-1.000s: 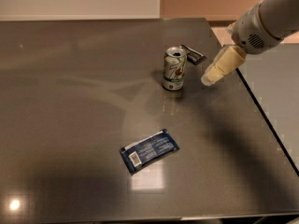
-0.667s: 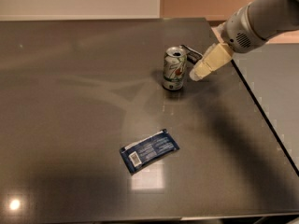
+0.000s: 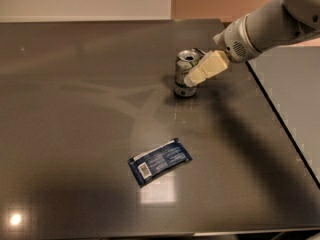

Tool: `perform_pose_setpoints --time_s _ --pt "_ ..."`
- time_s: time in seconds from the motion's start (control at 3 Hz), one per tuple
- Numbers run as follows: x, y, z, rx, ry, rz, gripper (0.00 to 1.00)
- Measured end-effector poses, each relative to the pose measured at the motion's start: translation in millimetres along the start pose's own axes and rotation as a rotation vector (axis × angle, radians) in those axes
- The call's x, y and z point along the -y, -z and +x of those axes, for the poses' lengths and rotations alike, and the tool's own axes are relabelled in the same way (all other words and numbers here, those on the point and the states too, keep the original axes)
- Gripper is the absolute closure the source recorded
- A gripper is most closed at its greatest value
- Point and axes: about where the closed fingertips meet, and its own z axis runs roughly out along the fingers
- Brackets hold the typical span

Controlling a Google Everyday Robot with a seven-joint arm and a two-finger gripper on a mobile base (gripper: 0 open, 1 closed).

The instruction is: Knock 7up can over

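Silver-green 7up can (image 3: 180, 73) stands upright on dark table (image 3: 75, 109); my gripper (image 3: 192, 80) is at its side, open or closed I cannot tell

We log the 7up can (image 3: 180, 77) as silver-white with a green base band. Cream gripper (image 3: 194, 78) at its right side (arm pale grey). Packet (image 3: 159, 161) dark blue with a white label; table (image 3: 75, 109) dark grey.

Reaching in from the upper right corner: a thick white arm (image 3: 267, 24), sloping down toward the left. Narrowing to a grey wrist collar with a small dotted grille. Ending in a cream pincer (image 3: 195, 77), angled down-left, tip lowest, low over the far right part of the table (image 3: 75, 134).
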Motion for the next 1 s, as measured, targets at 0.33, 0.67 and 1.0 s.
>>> perform_pose_setpoints --time_s 0.33,0.67,1.0 --pt "-1.7 -17.4 -0.6 0.032 -0.001 -0.009 0.00" --pt "1.5 -29.5 2.8 0.059 -0.001 -0.005 0.00" --pt "3.4 -39.2 4.8 0.078 -0.005 -0.011 0.00"
